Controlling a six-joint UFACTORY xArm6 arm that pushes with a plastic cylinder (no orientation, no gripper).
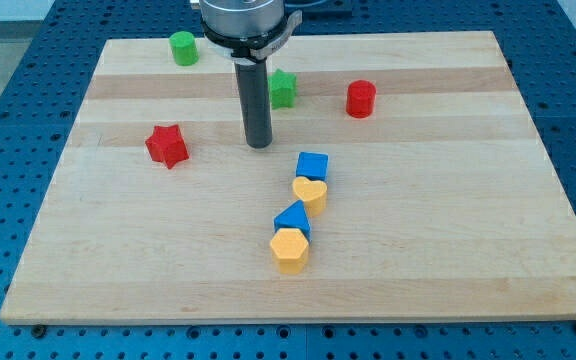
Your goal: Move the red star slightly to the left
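Observation:
The red star point(167, 145) lies on the wooden board point(448, 230) at the view's left, about mid-height. My tip point(259, 145) rests on the board to the star's right, a good gap away and not touching it. The rod rises straight up to the arm's head at the view's top. A green star point(283, 88) sits just behind the rod, up and to the right of my tip.
A green cylinder point(183, 48) stands at the top left. A red cylinder point(361, 98) stands right of the green star. Below my tip, a chain runs down: blue cube point(312, 166), yellow heart point(310, 192), blue triangle point(293, 218), yellow hexagon point(290, 250).

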